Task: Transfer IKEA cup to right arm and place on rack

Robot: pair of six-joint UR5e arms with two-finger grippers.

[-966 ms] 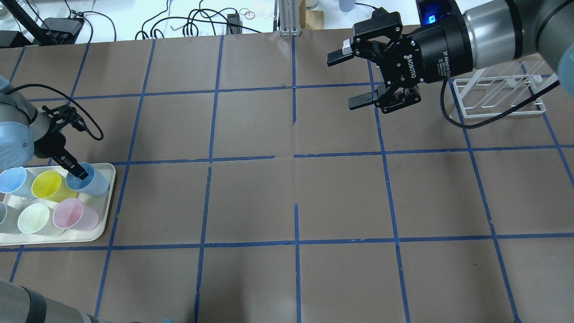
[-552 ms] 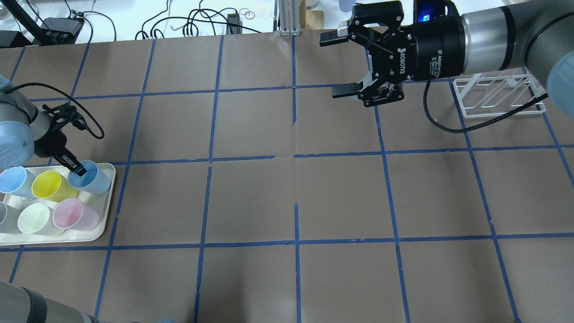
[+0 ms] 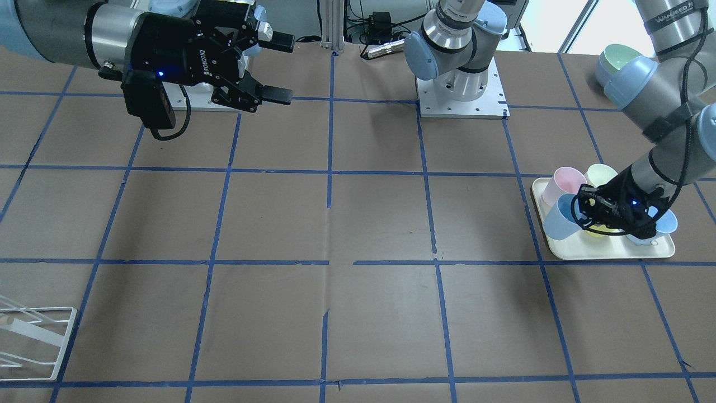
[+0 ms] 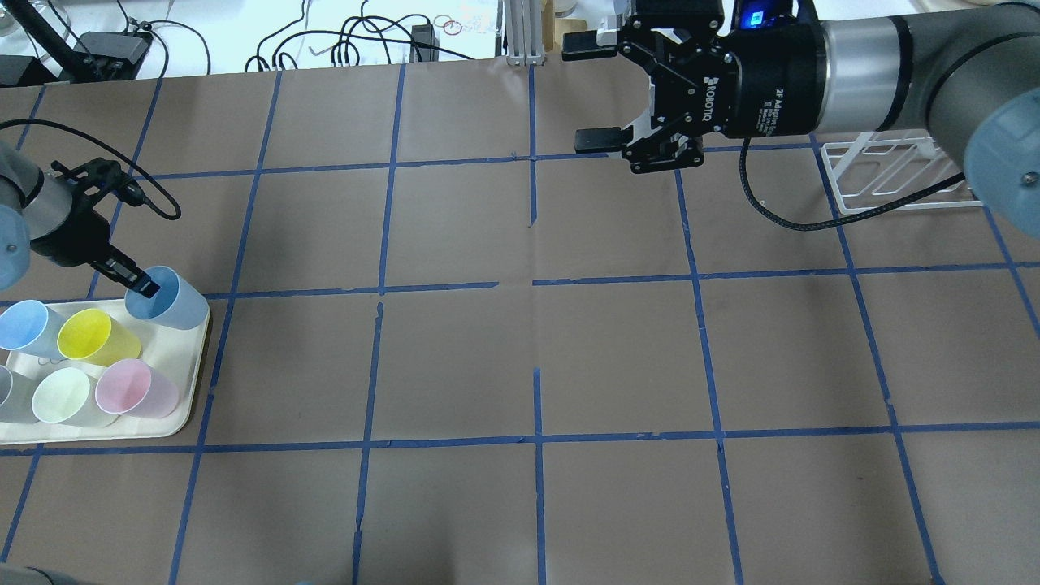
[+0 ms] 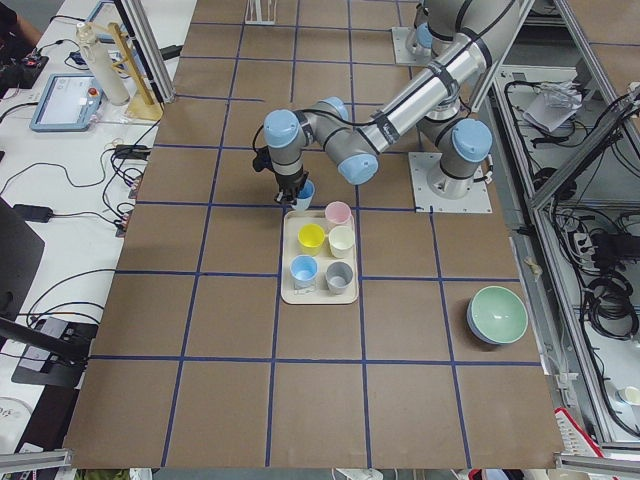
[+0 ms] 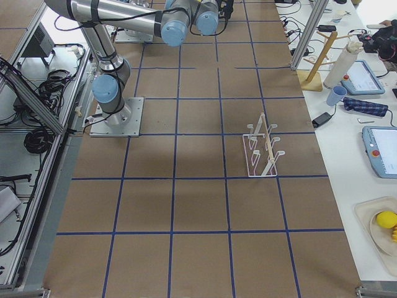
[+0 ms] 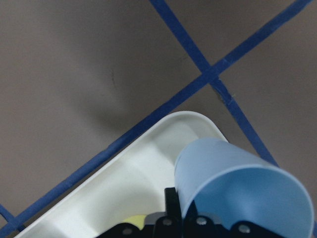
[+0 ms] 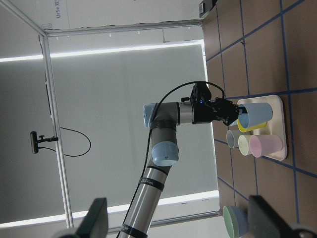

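IKEA cup (image 4: 166, 299): tilted over tray (image 4: 193, 390) corner, pinched at rim for carrying.
Left gripper (image 4: 143, 286): clamped on cup wall, one finger inside.
Right gripper (image 4: 587, 92): spread wide, empty, turned sideways, likely awaiting handover.
Rack (image 4: 894, 175): well apart from cup.

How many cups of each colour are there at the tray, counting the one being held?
Blue: 2, the IKEA cup in the left gripper and another blue cup
Yellow cup: 1
Pink cup: 1
Pale green cup: 1
Grey cup: 1
Total: 6
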